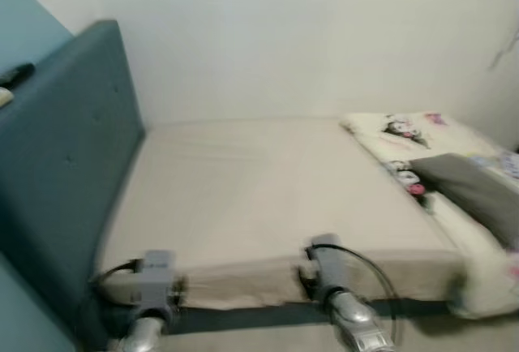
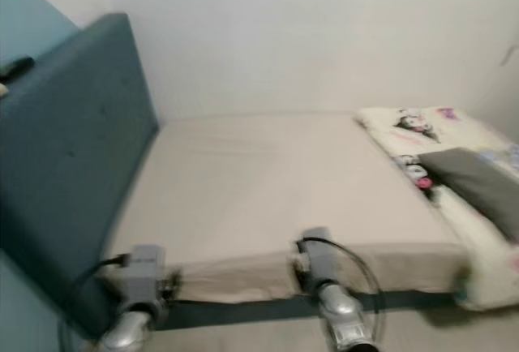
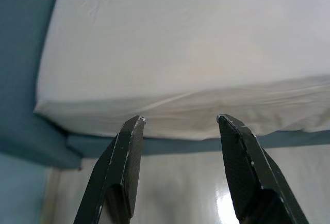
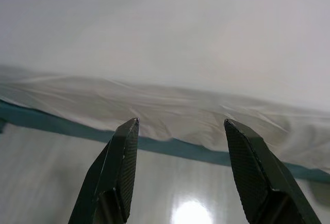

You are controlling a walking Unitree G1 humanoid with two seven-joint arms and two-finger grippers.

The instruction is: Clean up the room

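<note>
The patterned blanket [image 1: 442, 173] lies bunched at the far right end of the bed [image 1: 259, 198], a grey pillow [image 1: 478, 190] on it, while my left gripper [image 3: 180, 123] and right gripper [image 4: 180, 126] hover wide open at the bed's near edge.

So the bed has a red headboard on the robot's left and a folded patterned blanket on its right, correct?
Not quite: the headboard is teal blue, not red, as the left eye view shows. It does stand on the robot's left, and the folded patterned blanket lies on the right of the bed.
</note>
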